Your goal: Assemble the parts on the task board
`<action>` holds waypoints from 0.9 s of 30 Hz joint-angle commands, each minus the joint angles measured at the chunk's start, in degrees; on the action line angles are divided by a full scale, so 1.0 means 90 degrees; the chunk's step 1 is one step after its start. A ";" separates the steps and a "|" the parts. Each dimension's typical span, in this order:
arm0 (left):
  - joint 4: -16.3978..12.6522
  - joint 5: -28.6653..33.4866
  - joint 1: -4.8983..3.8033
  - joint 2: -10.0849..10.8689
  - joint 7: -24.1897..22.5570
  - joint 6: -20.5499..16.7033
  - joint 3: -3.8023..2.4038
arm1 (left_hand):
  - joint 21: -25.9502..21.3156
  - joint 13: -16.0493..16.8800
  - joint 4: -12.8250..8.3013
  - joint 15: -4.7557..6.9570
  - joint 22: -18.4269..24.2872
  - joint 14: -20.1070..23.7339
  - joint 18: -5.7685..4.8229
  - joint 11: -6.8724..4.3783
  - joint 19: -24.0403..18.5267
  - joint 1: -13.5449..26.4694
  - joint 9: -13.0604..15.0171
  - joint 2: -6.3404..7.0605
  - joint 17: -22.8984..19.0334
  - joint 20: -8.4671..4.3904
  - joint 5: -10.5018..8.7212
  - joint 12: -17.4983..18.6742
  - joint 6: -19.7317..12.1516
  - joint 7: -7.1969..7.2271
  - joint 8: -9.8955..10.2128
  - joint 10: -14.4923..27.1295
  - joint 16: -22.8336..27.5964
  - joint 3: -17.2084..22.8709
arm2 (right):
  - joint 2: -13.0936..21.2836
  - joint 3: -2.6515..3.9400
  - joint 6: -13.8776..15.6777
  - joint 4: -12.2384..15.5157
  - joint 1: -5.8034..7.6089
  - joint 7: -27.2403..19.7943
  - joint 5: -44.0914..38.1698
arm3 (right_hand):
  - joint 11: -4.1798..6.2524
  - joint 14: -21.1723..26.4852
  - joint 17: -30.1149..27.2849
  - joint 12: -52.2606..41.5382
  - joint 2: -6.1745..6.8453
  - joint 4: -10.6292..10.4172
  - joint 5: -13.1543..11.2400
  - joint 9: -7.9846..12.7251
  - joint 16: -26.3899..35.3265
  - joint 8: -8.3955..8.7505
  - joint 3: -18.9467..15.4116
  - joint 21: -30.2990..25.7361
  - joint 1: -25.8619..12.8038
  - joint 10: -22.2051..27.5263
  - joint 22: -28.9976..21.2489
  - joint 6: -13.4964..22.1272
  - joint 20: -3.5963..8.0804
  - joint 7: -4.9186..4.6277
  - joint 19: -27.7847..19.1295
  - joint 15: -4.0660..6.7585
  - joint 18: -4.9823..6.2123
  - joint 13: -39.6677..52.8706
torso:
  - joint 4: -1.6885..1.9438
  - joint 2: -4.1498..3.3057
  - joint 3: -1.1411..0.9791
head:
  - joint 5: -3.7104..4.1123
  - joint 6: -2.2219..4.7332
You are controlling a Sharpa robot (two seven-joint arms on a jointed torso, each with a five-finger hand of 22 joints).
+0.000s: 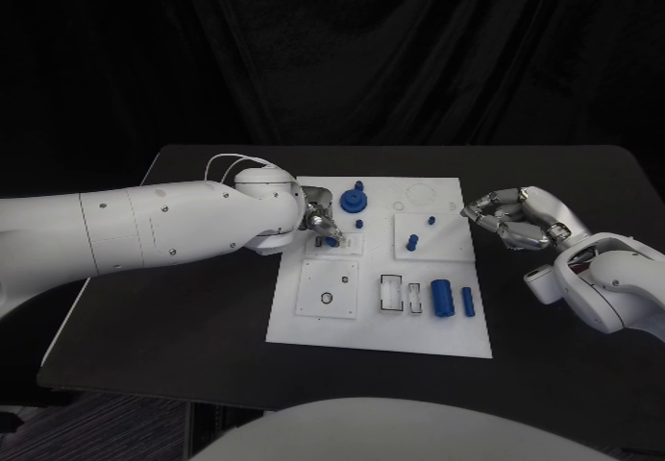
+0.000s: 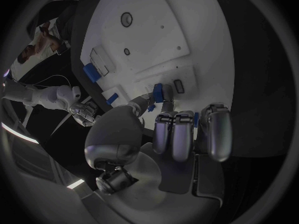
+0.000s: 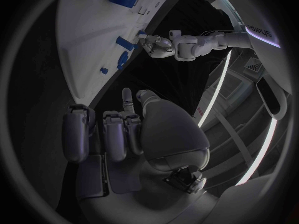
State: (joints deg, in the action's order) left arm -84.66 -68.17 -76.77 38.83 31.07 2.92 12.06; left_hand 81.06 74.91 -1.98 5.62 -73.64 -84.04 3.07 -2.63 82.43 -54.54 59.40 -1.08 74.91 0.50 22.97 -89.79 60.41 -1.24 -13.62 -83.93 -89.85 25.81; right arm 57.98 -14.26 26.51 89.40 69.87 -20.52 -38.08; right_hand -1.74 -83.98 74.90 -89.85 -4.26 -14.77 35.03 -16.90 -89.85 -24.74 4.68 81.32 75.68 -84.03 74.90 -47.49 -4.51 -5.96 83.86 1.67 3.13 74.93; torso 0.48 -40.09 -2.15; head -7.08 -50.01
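One board (image 1: 312,322), two hands (image 1: 317,215) (image 1: 507,216), roughly eight blue parts (image 1: 442,297); small ones hard to count.

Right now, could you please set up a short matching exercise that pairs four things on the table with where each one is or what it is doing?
Things:
1. left hand
2. right hand
3. large blue cylinder
4. blue gear-shaped part

Places or states:
A. lies on the task board's near right part, beside a thinner blue bar
B. hovers off the board's right edge, fingers curled, holding nothing
C. stands near the board's far edge
D. over the board's left side, fingers on a small blue part

Pairs: 1-D, 2-B, 3-A, 4-C
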 commanded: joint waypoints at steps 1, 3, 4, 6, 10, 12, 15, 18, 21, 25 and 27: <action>-0.0019 -0.0019 0.0027 -0.0001 -0.0094 -0.0132 0.0004 | -0.0029 0.1677 0.0001 0.0054 0.0003 -0.0662 0.0082 -0.0052 -0.0005 -0.0018 -0.0009 -0.0085 0.1677 -0.0020 0.0057 -0.0023 0.0039 0.0024 0.0015 -0.0675 -0.0017 0.0060 | 0.0002 0.0003 -0.0047 -0.0006 -0.0014 0.0110 -0.0025 | 0.0012 -0.0669 0.1677 -0.0017 -0.0002 -0.0006 0.0036 -0.0003 -0.0016 -0.0036 0.0030 -0.0023 0.0047 -0.0663 0.1325 0.0036 0.0029 -0.0001 0.0139 0.0035 -0.0081 0.1675 | -0.0003 -0.0002 -0.0001 | 0.0005 0.0001; -0.0022 -0.0019 0.0029 0.0007 -0.0091 -0.0163 0.0004 | -0.0032 0.1677 -0.0003 0.0054 0.0007 -0.0662 0.0083 -0.0052 -0.0008 -0.0018 -0.0009 -0.0087 0.1677 -0.0021 0.0064 -0.0023 0.0047 0.0025 0.0015 -0.0675 -0.0017 0.0066 | 0.0005 0.0003 -0.0049 -0.0006 -0.0014 0.0113 -0.0025 | 0.0012 -0.0669 0.1677 -0.0017 -0.0002 -0.0006 0.0036 -0.0003 -0.0016 -0.0036 0.0030 -0.0023 0.0047 -0.0663 0.1325 0.0036 0.0029 -0.0001 0.0139 0.0035 -0.0081 0.1675 | -0.0002 -0.0002 0.0000 | 0.0008 0.0001; -0.0022 -0.0019 0.0029 0.0010 -0.0091 -0.0174 0.0004 | -0.0032 0.1677 -0.0003 0.0054 0.0007 -0.0662 0.0083 -0.0052 -0.0008 -0.0018 -0.0009 -0.0087 0.1677 -0.0021 0.0064 -0.0023 0.0047 0.0025 0.0015 -0.0675 -0.0017 0.0066 | 0.0006 0.0003 -0.0050 -0.0005 -0.0014 0.0115 -0.0025 | 0.0012 -0.0669 0.1677 -0.0017 -0.0002 -0.0006 0.0036 -0.0003 -0.0016 -0.0036 0.0030 -0.0023 0.0047 -0.0663 0.1325 0.0036 0.0029 -0.0001 0.0139 0.0035 -0.0081 0.1675 | -0.0002 -0.0003 -0.0001 | 0.0008 0.0001; -0.0022 -0.0019 0.0031 0.0013 -0.0091 -0.0193 0.0004 | -0.0033 0.1677 -0.0004 0.0054 0.0009 -0.0662 0.0083 -0.0053 -0.0008 -0.0018 -0.0009 -0.0087 0.1677 -0.0021 0.0065 -0.0023 0.0048 0.0025 0.0015 -0.0675 -0.0017 0.0066 | 0.0006 0.0003 -0.0053 -0.0005 -0.0014 0.0117 -0.0025 | 0.0012 -0.0669 0.1677 -0.0017 -0.0002 -0.0006 0.0036 -0.0003 -0.0016 -0.0036 0.0030 -0.0023 0.0047 -0.0663 0.1325 0.0036 0.0029 -0.0001 0.0139 0.0035 -0.0081 0.1675 | -0.0001 -0.0002 -0.0001 | 0.0007 0.0001; -0.0020 -0.0019 0.0035 0.0009 -0.0087 -0.0203 0.0004 | -0.0034 0.1677 -0.0004 0.0054 0.0011 -0.0662 0.0084 -0.0053 -0.0009 -0.0018 -0.0009 -0.0087 0.1677 -0.0021 0.0066 -0.0023 0.0049 0.0025 0.0015 -0.0675 -0.0017 0.0067 | 0.0004 0.0003 -0.0060 -0.0003 -0.0014 0.0123 -0.0025 | 0.0012 -0.0669 0.1677 -0.0017 -0.0002 -0.0006 0.0036 -0.0003 -0.0016 -0.0036 0.0030 -0.0023 0.0047 -0.0663 0.1325 0.0036 0.0029 -0.0001 0.0139 0.0035 -0.0081 0.1675 | 0.0001 0.0000 -0.0001 | 0.0009 0.0001; -0.0015 -0.0019 0.0038 0.0003 -0.0086 -0.0203 0.0004 | -0.0040 0.1677 -0.0006 0.0054 0.0020 -0.0662 0.0086 -0.0054 -0.0013 -0.0018 -0.0009 -0.0087 0.1677 -0.0021 0.0071 -0.0023 0.0053 0.0025 0.0015 -0.0675 -0.0017 0.0070 | 0.0002 0.0003 -0.0066 -0.0001 -0.0014 0.0126 -0.0016 | 0.0012 -0.0669 0.1677 -0.0017 -0.0002 -0.0006 0.0036 -0.0003 -0.0016 -0.0036 0.0030 -0.0023 0.0047 -0.0663 0.1325 0.0036 0.0029 -0.0001 0.0139 0.0035 -0.0081 0.1675 | 0.0001 0.0000 -0.0002 | 0.0005 0.0001; 0.0000 -0.0019 0.0047 -0.0012 -0.0092 -0.0216 0.0004 | -0.0040 0.1677 -0.0006 0.0054 0.0020 -0.0662 0.0086 -0.0054 -0.0013 -0.0018 -0.0009 -0.0087 0.1677 -0.0021 0.0071 -0.0023 0.0053 0.0025 0.0015 -0.0675 -0.0017 0.0070 | 0.0000 0.0004 -0.0076 0.0005 -0.0014 0.0131 0.0003 | 0.0012 -0.0669 0.1677 -0.0017 -0.0002 -0.0006 0.0036 -0.0003 -0.0016 -0.0036 0.0030 -0.0023 0.0047 -0.0663 0.1325 0.0036 0.0029 -0.0001 0.0139 0.0035 -0.0081 0.1675 | 0.0003 -0.0002 0.0002 | 0.0003 0.0001; 0.0012 -0.0019 0.0065 -0.0020 -0.0093 -0.0212 0.0004 | -0.0041 0.1677 -0.0008 0.0055 0.0022 -0.0662 0.0087 -0.0054 -0.0014 -0.0016 -0.0009 -0.0088 0.1677 -0.0021 0.0077 -0.0023 0.0064 0.0026 0.0014 -0.0675 -0.0017 0.0074 | -0.0001 0.0004 -0.0085 0.0003 -0.0014 0.0137 0.0011 | 0.0012 -0.0669 0.1677 -0.0017 -0.0003 -0.0001 0.0042 -0.0003 -0.0016 -0.0042 0.0037 -0.0021 0.0055 -0.0663 0.1326 0.0038 0.0029 -0.0001 0.0140 0.0035 -0.0081 0.1675 | 0.0005 -0.0002 0.0002 | 0.0001 0.0001; 0.0011 -0.0019 0.0090 -0.0016 -0.0096 -0.0236 0.0004 | -0.0048 0.1677 -0.0007 0.0055 0.0032 -0.0662 0.0089 -0.0054 -0.0019 -0.0013 -0.0010 -0.0091 0.1677 -0.0022 0.0082 -0.0023 0.0072 0.0026 0.0015 -0.0675 -0.0017 0.0077 | 0.0007 0.0004 -0.0087 -0.0003 -0.0014 0.0143 0.0016 | 0.0012 -0.0669 0.1677 -0.0017 -0.0003 -0.0001 0.0042 -0.0003 -0.0016 -0.0042 0.0037 -0.0021 0.0055 -0.0663 0.1326 0.0038 0.0029 -0.0001 0.0140 0.0035 -0.0081 0.1675 | 0.0004 -0.0001 0.0001 | 0.0003 0.0001; 0.0006 -0.0019 0.0114 -0.0009 -0.0097 -0.0262 0.0003 | -0.0060 0.1677 -0.0006 0.0056 0.0053 -0.0662 0.0094 -0.0054 -0.0028 -0.0009 -0.0011 -0.0096 0.1677 -0.0022 0.0088 -0.0023 0.0079 0.0026 0.0016 -0.0675 -0.0017 0.0083 | 0.0020 0.0004 -0.0084 -0.0010 -0.0014 0.0152 0.0019 | 0.0012 -0.0669 0.1677 -0.0017 -0.0003 -0.0001 0.0042 -0.0003 -0.0016 -0.0042 0.0037 -0.0021 0.0055 -0.0663 0.1326 0.0038 0.0029 -0.0001 0.0140 0.0035 -0.0081 0.1675 | 0.0003 -0.0005 0.0001 | 0.0006 0.0001; 0.0005 -0.0019 0.0120 -0.0010 -0.0104 -0.0265 0.0003 | -0.0060 0.1677 -0.0006 0.0056 0.0053 -0.0662 0.0094 -0.0054 -0.0028 -0.0009 -0.0011 -0.0096 0.1677 -0.0022 0.0088 -0.0023 0.0079 0.0026 0.0016 -0.0675 -0.0017 0.0083 | 0.0020 0.0004 -0.0085 -0.0011 -0.0014 0.0156 0.0020 | 0.0012 -0.0669 0.1677 -0.0017 -0.0003 -0.0001 0.0042 -0.0003 -0.0016 -0.0042 0.0037 -0.0021 0.0055 -0.0663 0.1326 0.0038 0.0029 -0.0001 0.0140 0.0035 -0.0081 0.1675 | 0.0002 -0.0005 0.0002 | 0.0001 0.0001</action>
State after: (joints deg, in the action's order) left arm -84.60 -68.17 -75.93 38.77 30.81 0.66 12.01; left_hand 80.83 74.91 -1.98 5.62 -73.26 -84.04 3.08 -2.63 82.43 -54.80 59.23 -1.34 74.90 0.50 23.36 -89.79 60.79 -1.36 -13.51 -83.93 -89.85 26.12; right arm 58.08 -14.26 26.18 89.35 69.86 -20.16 -37.98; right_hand -1.74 -83.98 74.91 -89.85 -4.22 -14.77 35.03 -16.90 -89.85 -24.74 4.68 81.31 75.71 -84.03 74.94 -47.50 -4.51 -5.96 83.86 1.67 3.13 74.93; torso 0.52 -40.11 -2.14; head -7.04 -50.01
